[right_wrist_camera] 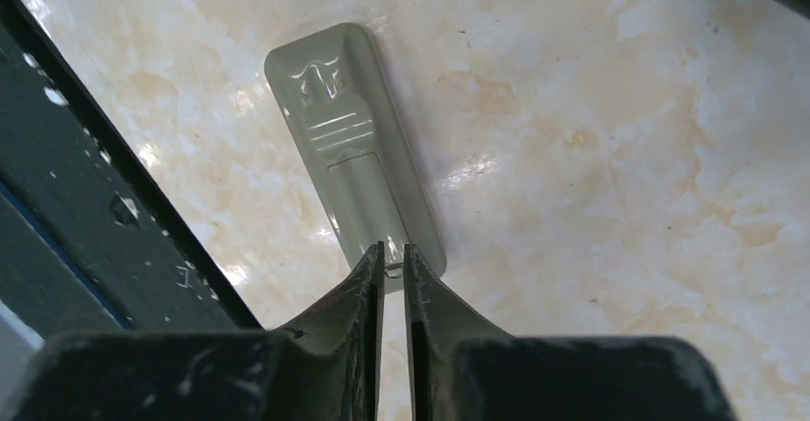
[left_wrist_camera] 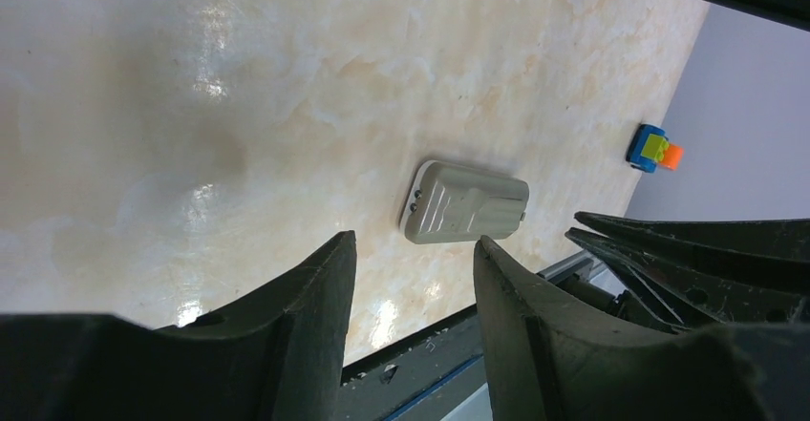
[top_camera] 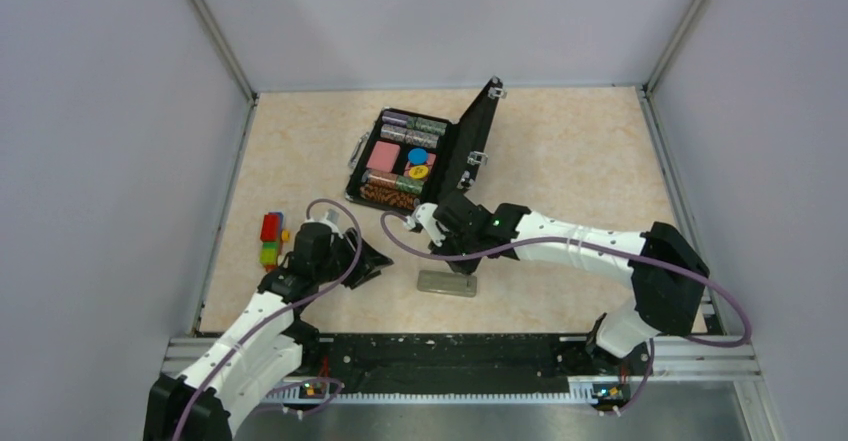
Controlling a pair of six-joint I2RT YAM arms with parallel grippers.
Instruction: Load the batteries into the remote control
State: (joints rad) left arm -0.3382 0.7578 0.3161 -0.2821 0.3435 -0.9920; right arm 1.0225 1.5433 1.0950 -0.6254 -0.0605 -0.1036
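Remote control (right_wrist_camera: pixel 349 163) lies back-up, light, slick, rigid: take by long edges; right gripper (right_wrist_camera: pixel 393 254) nearly closed at its end, left gripper (left_wrist_camera: pixel 413 245) open, empty.

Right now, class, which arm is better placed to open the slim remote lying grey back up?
Right. The right claw is nearly shut at one end of the slim grey-backed remote; the left claw, open and empty, stands apart from it.

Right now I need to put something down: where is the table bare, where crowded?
Bare: the table right of the case to the right wall, and the far left corner. Crowded: near middle, left pincer and right pincer by the remote; the toy by the left wall.
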